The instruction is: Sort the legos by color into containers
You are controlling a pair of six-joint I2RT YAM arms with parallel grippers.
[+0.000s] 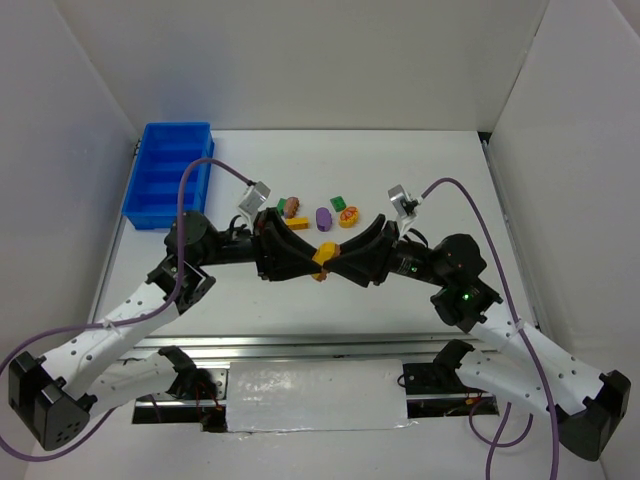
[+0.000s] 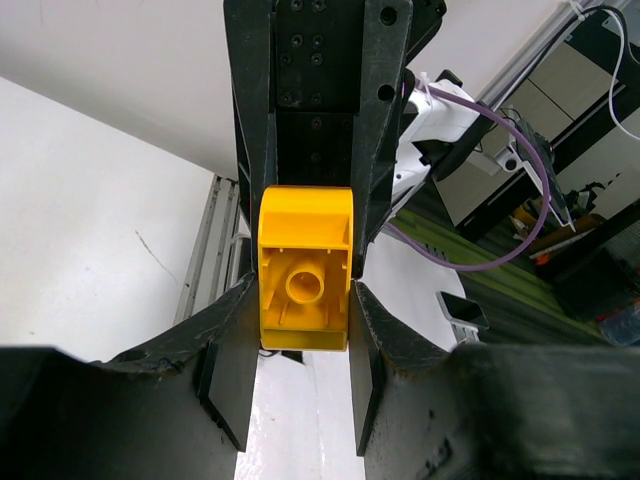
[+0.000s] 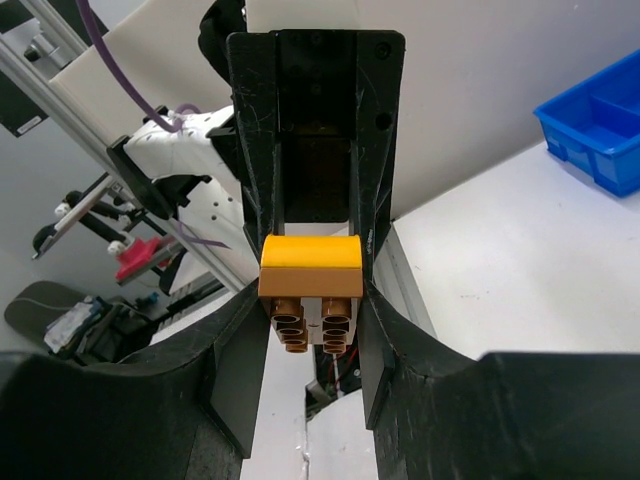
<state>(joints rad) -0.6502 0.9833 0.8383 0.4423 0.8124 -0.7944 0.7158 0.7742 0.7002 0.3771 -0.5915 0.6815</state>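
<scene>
My left gripper (image 1: 316, 262) and right gripper (image 1: 329, 263) meet tip to tip above the table's middle, both shut on one orange-yellow lego stack (image 1: 322, 262). In the left wrist view my fingertips (image 2: 250, 300) clamp the yellow block (image 2: 305, 285), hollow underside facing the camera, with the other gripper's fingers beyond. In the right wrist view the yellow block (image 3: 311, 250) sits on an orange-brown piece (image 3: 310, 285) between my fingers (image 3: 365, 310). Loose on the table: a green block (image 1: 282, 204), pinkish-brown lump (image 1: 292, 207), orange block (image 1: 298, 223), purple oval (image 1: 323, 217), green block (image 1: 338, 203), yellow-and-red round piece (image 1: 348, 215). The blue bin (image 1: 150, 205) stands far left.
White walls close in the table on the left, back and right. The bin's corner also shows in the right wrist view (image 3: 560, 125). Purple cables loop over both arms. The arm bases and a metal rail run along the near edge (image 1: 300, 345).
</scene>
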